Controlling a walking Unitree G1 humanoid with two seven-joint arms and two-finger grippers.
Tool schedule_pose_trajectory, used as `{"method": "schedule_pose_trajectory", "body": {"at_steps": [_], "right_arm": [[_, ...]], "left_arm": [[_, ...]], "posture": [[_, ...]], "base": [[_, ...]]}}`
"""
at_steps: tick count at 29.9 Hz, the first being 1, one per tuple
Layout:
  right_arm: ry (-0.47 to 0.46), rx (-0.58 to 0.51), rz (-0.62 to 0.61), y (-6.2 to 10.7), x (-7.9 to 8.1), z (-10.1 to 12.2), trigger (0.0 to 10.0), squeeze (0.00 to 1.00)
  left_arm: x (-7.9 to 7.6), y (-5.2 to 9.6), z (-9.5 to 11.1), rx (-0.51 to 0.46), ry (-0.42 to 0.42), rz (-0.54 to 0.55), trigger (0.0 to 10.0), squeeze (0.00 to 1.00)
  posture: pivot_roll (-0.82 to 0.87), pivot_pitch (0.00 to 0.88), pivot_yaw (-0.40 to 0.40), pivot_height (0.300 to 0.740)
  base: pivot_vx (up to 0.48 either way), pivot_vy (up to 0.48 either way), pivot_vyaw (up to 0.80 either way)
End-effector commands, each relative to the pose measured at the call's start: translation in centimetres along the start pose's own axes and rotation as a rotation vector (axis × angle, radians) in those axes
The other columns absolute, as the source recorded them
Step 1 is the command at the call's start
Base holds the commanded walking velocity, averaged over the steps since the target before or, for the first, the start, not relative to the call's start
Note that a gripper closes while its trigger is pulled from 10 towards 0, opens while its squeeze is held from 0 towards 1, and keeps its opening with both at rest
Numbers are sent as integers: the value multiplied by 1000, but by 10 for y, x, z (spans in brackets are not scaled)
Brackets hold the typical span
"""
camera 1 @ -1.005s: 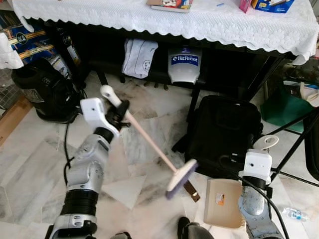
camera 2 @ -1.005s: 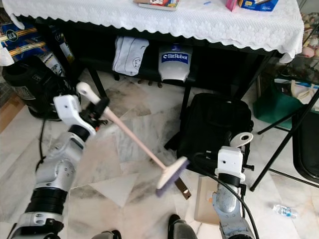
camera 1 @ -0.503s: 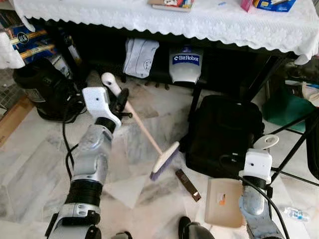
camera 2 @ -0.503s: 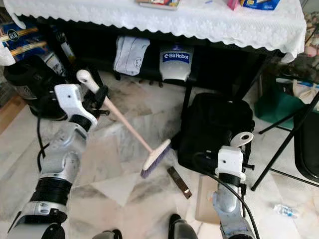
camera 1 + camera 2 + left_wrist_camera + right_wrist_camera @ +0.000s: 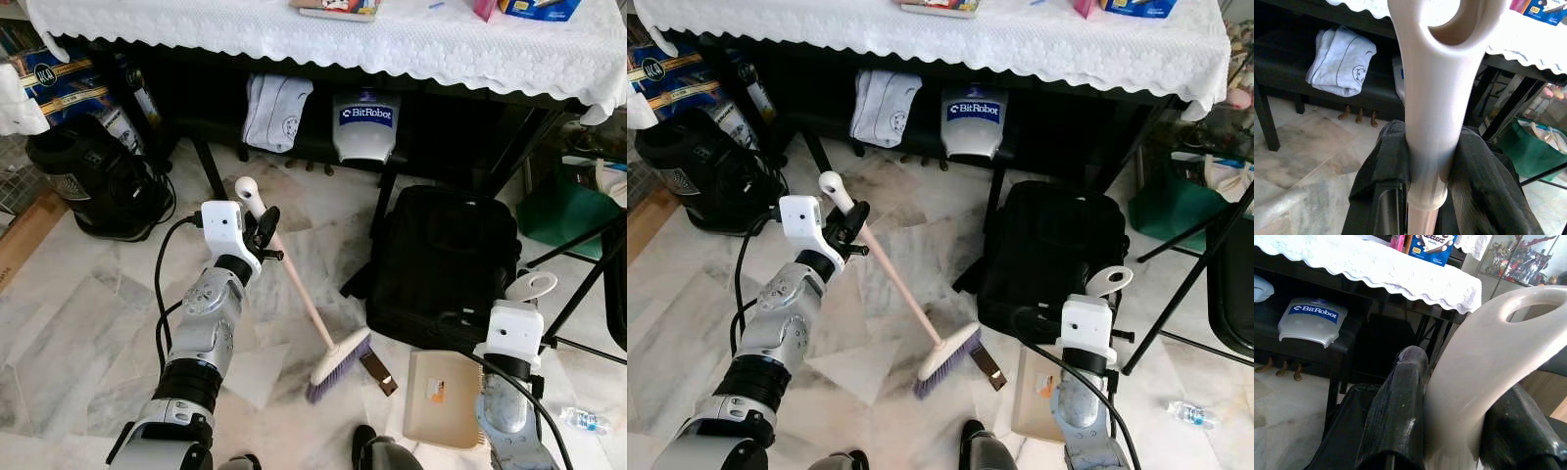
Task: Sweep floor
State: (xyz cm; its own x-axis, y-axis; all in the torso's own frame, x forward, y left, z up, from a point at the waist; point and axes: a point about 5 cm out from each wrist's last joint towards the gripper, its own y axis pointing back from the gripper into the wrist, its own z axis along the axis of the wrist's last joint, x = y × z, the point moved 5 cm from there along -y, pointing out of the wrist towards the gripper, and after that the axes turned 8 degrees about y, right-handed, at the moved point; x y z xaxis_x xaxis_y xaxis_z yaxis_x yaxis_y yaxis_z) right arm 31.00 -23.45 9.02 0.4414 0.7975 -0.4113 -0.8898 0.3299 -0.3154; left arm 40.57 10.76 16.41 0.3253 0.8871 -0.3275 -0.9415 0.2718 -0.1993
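Broom (image 5: 312,324) head swung back toward robot since half-second-ago frame, now at 7 to 8 o'clock of bag (image 5: 446,259), bristles on floor (image 5: 69,323) touching brown strip (image 5: 378,370). Left arm moved in toward centre. Left gripper (image 5: 263,231) pinching broom handle near top. Right gripper (image 5: 1449,396) clamped on dustpan (image 5: 443,398) handle, pan flat at 3 o'clock of strip. Risk: next stroke flicks strip past pan or under bag if angle off.

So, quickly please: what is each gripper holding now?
Left gripper: closed on the broom handle.
Right gripper: closed on the dustpan handle.
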Motion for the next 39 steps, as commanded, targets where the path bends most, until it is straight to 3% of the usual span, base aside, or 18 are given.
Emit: {"method": "schedule_pose_trajectory", "body": {"at_steps": [1, 4, 8, 12, 17, 23, 25, 32, 39], "right_arm": [[18, 26, 3, 5, -4, -7, 10000, 0], [17, 25, 5, 5, -3, -6, 10000, 0], [14, 25, 10, 4, -2, -5, 10000, 0], [12, 23, 14, 4, 0, -4, 10000, 0], [14, 24, 11, 6, -2, -4, 10000, 0], [19, 24, 11, 8, -6, -5, 10000, 0], [26, 24, 7, 8, -9, -5, 10000, 0], [34, 23, 4, 11, -14, -5, 10000, 0], [34, 30, 12, 10, -12, -5, 10000, 0]], "left_arm": [[4, 1, 5, -30, 45, 22, 10000, 0], [9, -1, 16, -67, 47, 41, 10000, 0], [16, -2, 37, -137, -27, 62, 10000, 0], [16, -5, 41, -152, -94, 67, 10000, 0], [16, -8, 38, -151, -112, 81, 10000, 0], [9, -9, 18, -91, -139, 49, 10000, 0], [1, -7, -1, -26, -143, 8, 10000, 0], [-13, -4, -29, 82, -100, -73, 10000, 0], [-13, 0, -33, 106, -45, -100, 10000, 0]], "posture": [[-13, 267, 29, 740], [-13, 263, 28, 740], [-7, 257, 26, 740], [-11, 257, 27, 740], [-18, 270, 25, 740], [-34, 284, 22, 740], [-42, 291, 21, 740], [-52, 305, 17, 740], [-41, 305, 12, 740]], "base": [[0, 0, 0], [0, 0, 0], [0, 0, 0], [0, 0, 0], [0, 0, 0], [0, 0, 0], [0, 0, 0], [0, 0, 0], [0, 0, 0]]}}
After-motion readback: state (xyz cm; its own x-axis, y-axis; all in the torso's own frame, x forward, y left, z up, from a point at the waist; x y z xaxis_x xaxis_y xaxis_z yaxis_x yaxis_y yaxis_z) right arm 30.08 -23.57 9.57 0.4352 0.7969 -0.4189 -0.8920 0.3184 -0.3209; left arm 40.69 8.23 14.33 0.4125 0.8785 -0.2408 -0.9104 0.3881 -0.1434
